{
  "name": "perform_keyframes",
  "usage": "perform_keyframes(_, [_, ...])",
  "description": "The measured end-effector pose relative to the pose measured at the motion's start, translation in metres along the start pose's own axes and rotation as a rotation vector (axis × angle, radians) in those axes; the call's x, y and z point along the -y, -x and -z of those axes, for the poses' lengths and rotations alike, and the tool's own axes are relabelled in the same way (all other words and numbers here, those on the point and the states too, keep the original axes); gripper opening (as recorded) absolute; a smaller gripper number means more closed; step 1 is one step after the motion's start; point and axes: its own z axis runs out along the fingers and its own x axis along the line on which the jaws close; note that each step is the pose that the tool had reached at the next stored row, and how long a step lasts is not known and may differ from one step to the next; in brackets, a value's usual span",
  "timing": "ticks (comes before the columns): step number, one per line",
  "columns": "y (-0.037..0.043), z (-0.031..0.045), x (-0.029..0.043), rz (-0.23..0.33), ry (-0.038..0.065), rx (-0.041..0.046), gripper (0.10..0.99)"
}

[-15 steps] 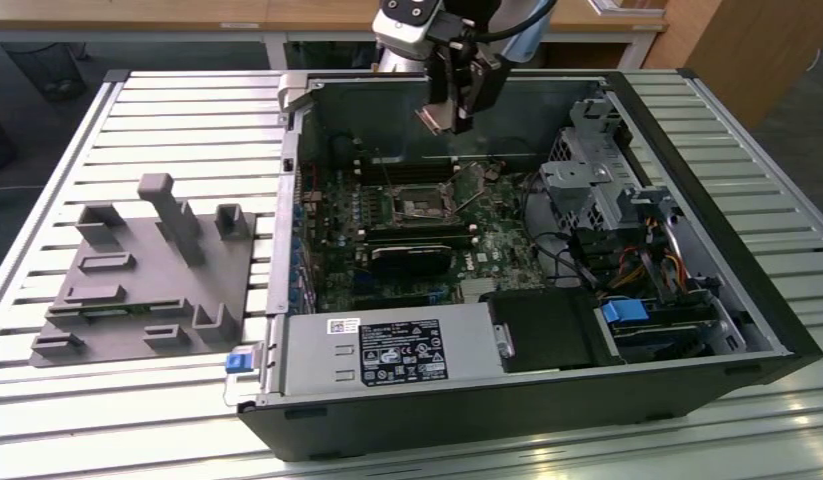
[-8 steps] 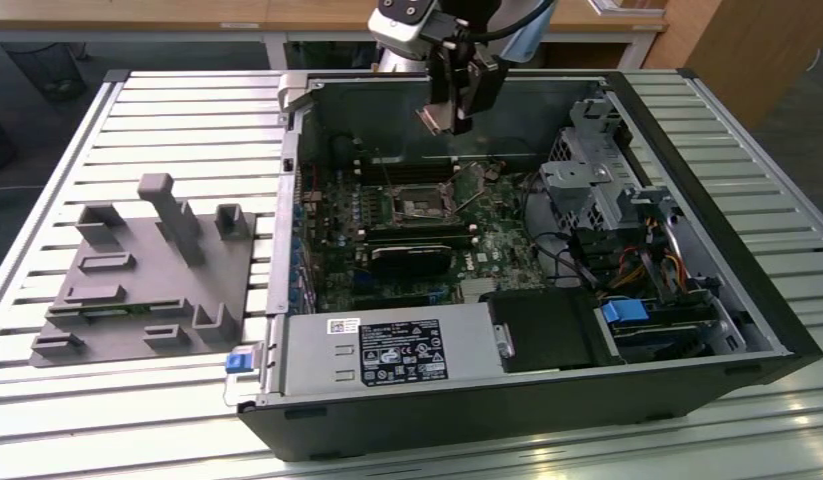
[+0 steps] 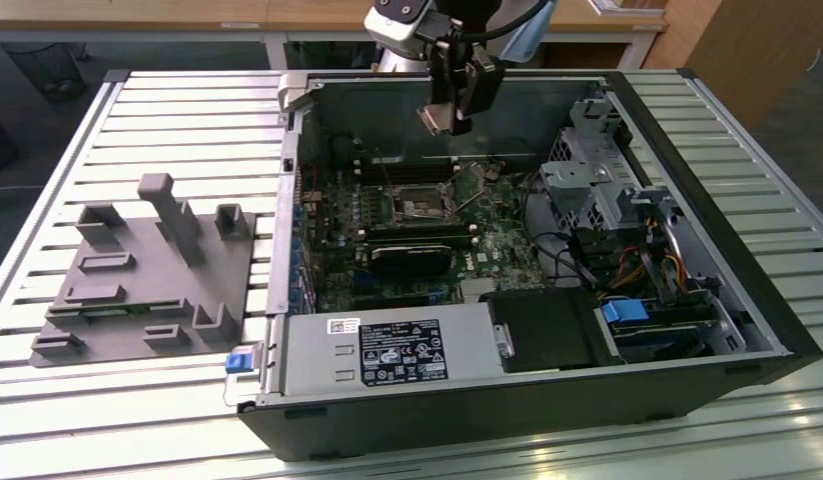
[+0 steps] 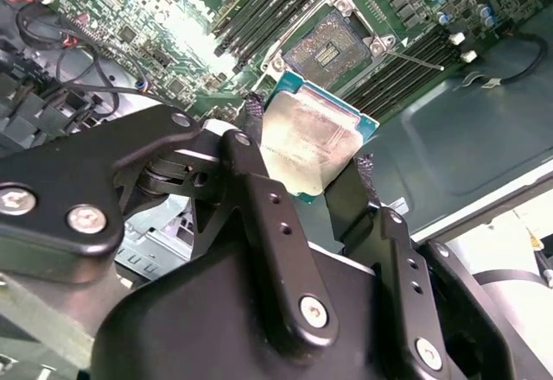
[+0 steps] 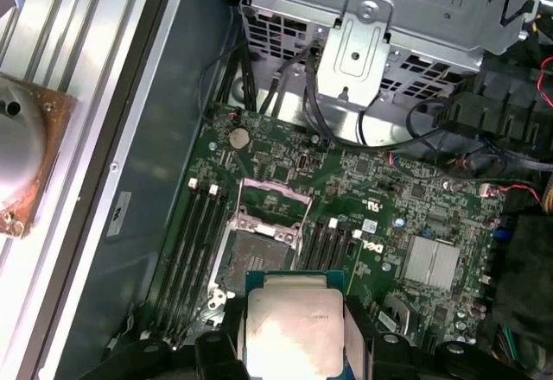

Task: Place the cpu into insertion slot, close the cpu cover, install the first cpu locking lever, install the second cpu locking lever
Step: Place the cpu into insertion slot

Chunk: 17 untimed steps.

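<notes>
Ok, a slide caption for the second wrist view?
Gripper holding the cpu, metal top toward the camera, clear of the empty insertion slot.

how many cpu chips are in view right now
1. The cpu is clamped in the hand, held in the air above the motherboard; the insertion slot is empty.

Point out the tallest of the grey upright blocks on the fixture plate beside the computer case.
The narrow post near the middle of the plate, on the exterior view's left. It rises well above the broader, squat blocks flanking it.
</notes>
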Motion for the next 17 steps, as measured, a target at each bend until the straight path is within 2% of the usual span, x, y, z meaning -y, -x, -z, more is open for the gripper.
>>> perform_keyframes(17, [0.0, -0.0012, 0.0002, -0.097, 0.002, 0.0087, 0.541])
